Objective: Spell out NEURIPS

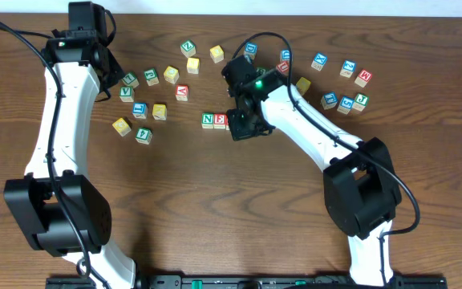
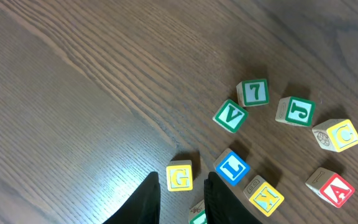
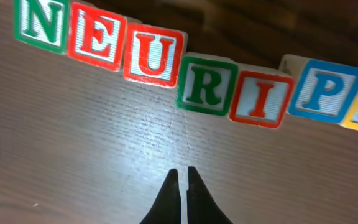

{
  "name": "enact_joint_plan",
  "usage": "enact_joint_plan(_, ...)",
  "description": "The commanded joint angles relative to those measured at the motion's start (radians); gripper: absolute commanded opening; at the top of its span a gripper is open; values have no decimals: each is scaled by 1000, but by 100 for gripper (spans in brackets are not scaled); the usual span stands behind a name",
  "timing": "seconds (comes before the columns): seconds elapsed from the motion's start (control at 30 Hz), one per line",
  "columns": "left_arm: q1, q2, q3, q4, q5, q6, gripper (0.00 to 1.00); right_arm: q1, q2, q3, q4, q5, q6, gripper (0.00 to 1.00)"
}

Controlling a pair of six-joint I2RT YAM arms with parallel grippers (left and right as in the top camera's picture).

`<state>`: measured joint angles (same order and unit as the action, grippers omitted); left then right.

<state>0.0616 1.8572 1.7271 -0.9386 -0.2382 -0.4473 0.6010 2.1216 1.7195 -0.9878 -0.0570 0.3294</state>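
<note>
Across the right wrist view's top, on the tabletop: NEURIPS row of wooden letter cubes, side by side, slanting down rightward, S cut by the frame edge. Right pincer below centre, fingertips together, empty. Left pincer apart, yellow G cube well below its tips, untouched.

Toward the far left corner of the desk, a green V cube is spotted beside a green 7, a yellow G beside a blue L.
</note>
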Motion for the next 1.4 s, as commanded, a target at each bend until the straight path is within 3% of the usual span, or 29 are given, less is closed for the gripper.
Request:
enact_joint_plan(0.0,-1,13,-9,-6,-6,1,24,22,8,-48,41,40,14,1)
enact_joint_plan(1.37,-1,13,-9,-18,-6,1,24,19,37,-100,183,108,59,1)
